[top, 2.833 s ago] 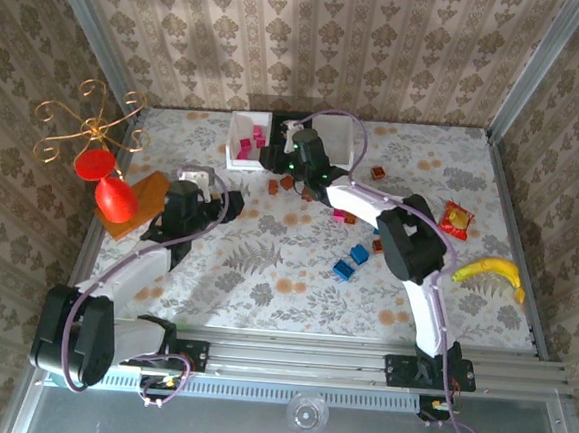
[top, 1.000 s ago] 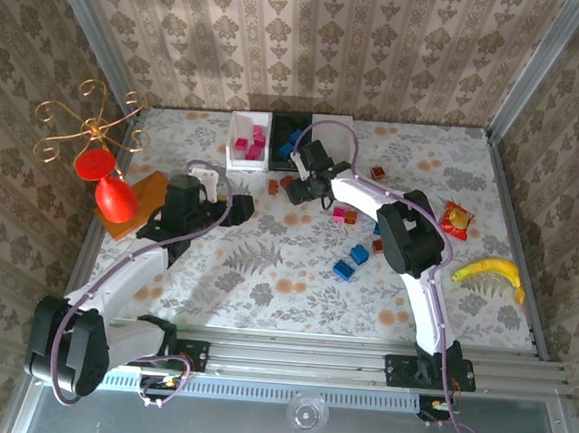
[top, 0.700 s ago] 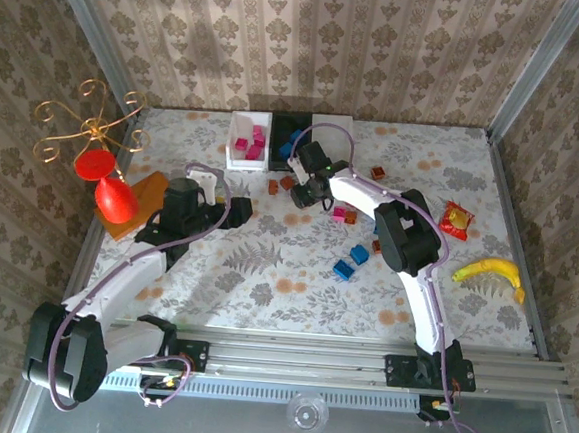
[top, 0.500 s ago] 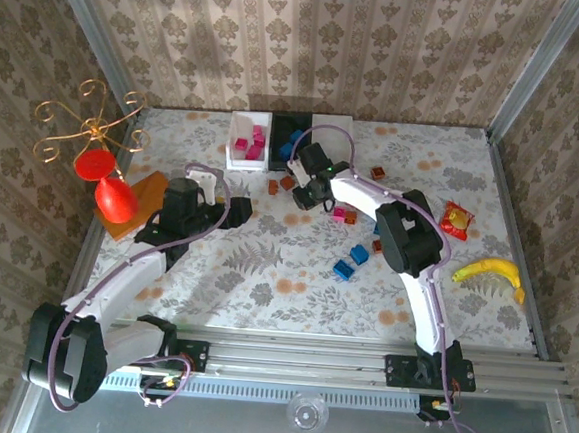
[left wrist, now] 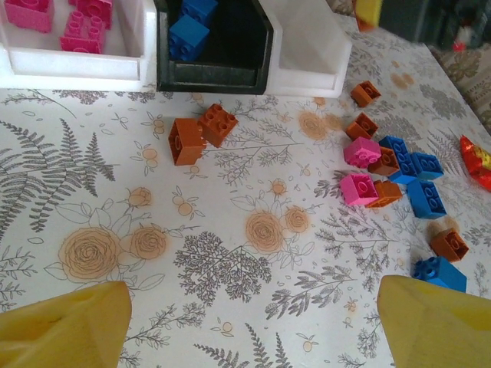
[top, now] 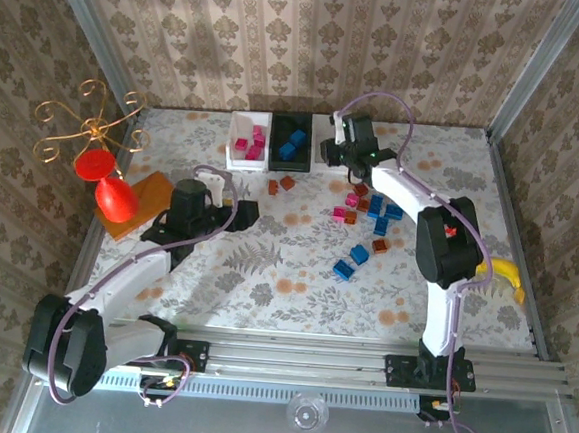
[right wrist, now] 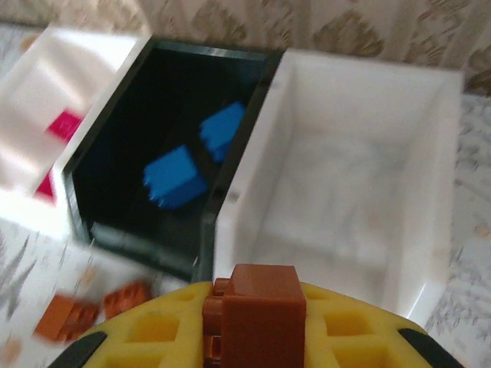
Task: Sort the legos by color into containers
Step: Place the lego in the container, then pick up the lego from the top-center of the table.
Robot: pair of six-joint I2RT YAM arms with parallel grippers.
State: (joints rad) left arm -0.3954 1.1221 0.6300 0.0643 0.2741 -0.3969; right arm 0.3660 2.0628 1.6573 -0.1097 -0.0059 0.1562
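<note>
My right gripper (right wrist: 261, 326) is shut on a reddish-brown lego (right wrist: 265, 303), just in front of the empty right white bin (right wrist: 360, 184); from above it (top: 340, 152) hovers at that bin. The black bin (left wrist: 222, 54) holds two blue bricks (left wrist: 188, 31), and the left white bin (left wrist: 73, 65) holds pink bricks (left wrist: 80, 31). My left gripper (left wrist: 253, 337) is open over bare table, its yellow fingers (left wrist: 65, 326) wide apart. Two brown bricks (left wrist: 201, 132) lie ahead of it. A mixed pink, blue and brown cluster (left wrist: 383, 169) lies to the right.
A yellow banana (top: 494, 270) lies at the right edge, and a corner of the snack packet (left wrist: 477, 157) shows beyond the cluster. A red cup (top: 115, 199) on an orange block (top: 143, 197) and a gold wire stand (top: 86, 125) occupy the left side. More blue bricks (top: 351, 262) lie mid-table.
My right gripper left the loose bricks near the bins and swung right and back to the right white bin, carrying a brown brick. The left arm crept slightly right.
</note>
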